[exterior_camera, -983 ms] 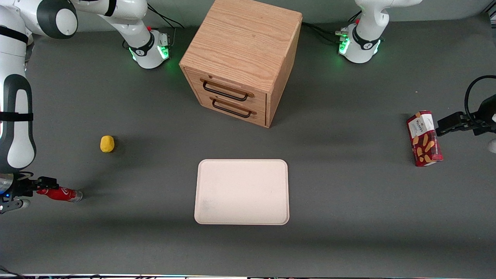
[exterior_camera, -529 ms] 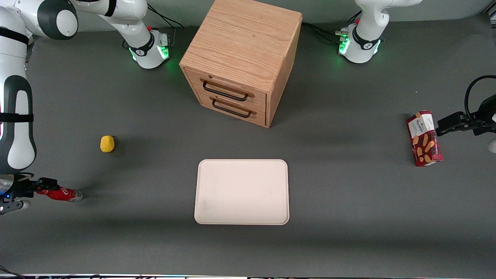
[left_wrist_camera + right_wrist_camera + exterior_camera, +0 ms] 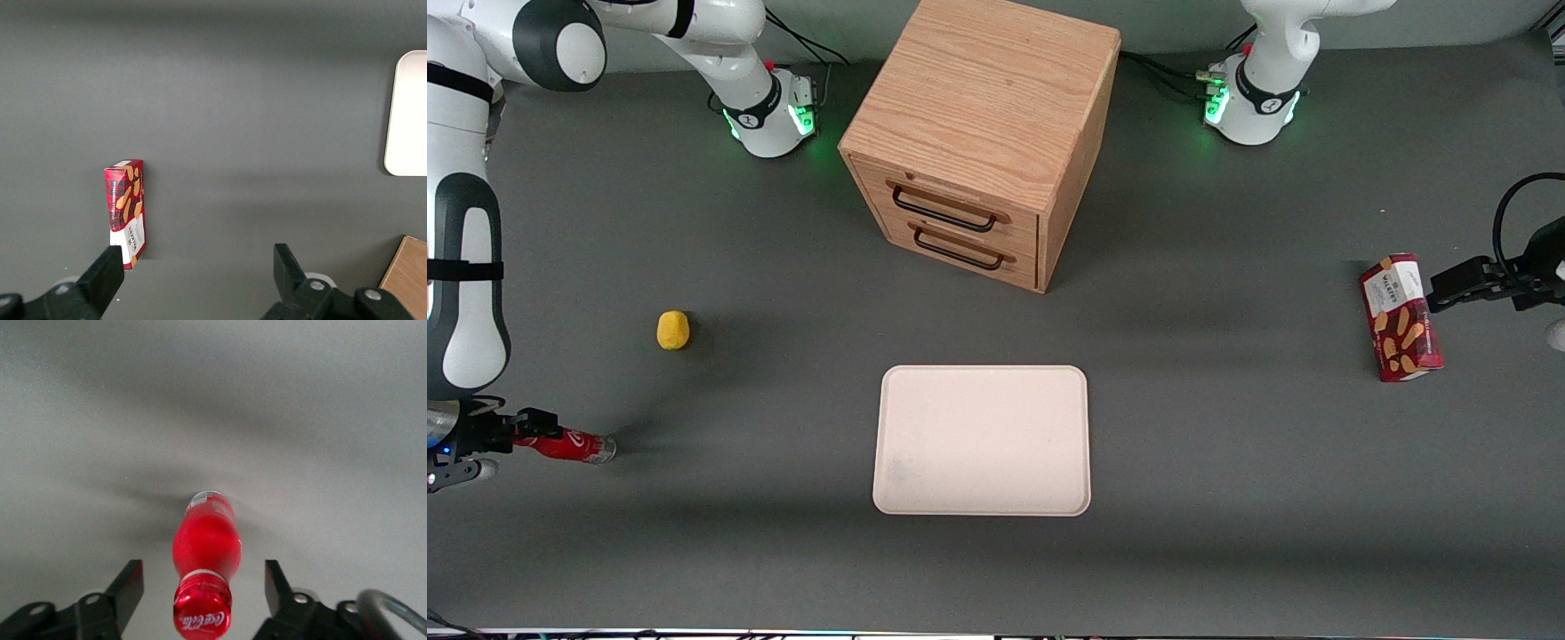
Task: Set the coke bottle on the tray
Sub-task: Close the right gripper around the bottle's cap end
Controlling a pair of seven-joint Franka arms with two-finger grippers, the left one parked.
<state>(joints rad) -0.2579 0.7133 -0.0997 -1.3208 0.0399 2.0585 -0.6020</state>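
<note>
My gripper (image 3: pixel 527 428) sits raised at the working arm's end of the table, right at the cap end of the coke bottle (image 3: pixel 569 445). The wrist view shows why: my two fingers (image 3: pixel 130 583) are spread wide, one on each side of the red cap, with clear gaps to the bottle, so I hold nothing yet. I straddle the neck because it is the slimmest part and the easiest to pinch. From the wrist the bottle seems to stand on its silvery base under me, while in the front view it looks stretched along the table toward the tray, so I cannot say for sure whether it is upright or lying.

A small yellow object (image 3: pixel 673 330) rests near the bottle, farther from the front camera, apart from my approach.

The tray (image 3: pixel 983 440) lies flat in the middle of the table, in front of the wooden drawer cabinet (image 3: pixel 983 142) and well apart from the bottle. I judge that closing on the neck comes first, then a lift and a long carry to the tray.

Toward the parked arm's end stands a red snack box (image 3: pixel 1400 317), which plays no part here.
</note>
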